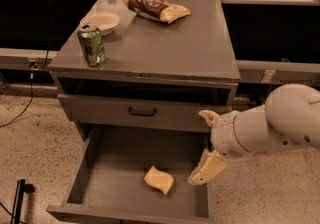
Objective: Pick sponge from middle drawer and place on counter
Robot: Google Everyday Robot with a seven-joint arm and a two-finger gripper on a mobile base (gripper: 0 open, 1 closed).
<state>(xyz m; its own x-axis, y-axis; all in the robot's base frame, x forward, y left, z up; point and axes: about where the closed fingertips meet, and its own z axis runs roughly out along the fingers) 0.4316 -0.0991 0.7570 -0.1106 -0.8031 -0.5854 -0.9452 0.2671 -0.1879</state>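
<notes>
Gripper [206,143] at the right side wall of the open middle drawer [100,183], on a white arm [280,125] reaching in from the right. Fingers spread wide apart, lower finger [206,168] over the drawer's right wall, nothing held between them. Sponge [159,180] lying flat on the drawer floor, just left of and slightly below the gripper, not touching it. Closed drawer front [142,112] with black handle up and left of the gripper. Counter [165,43] above it, carrying a soda can [91,44], bowl [102,20] and snack bag [155,7], all well apart from the gripper.
</notes>
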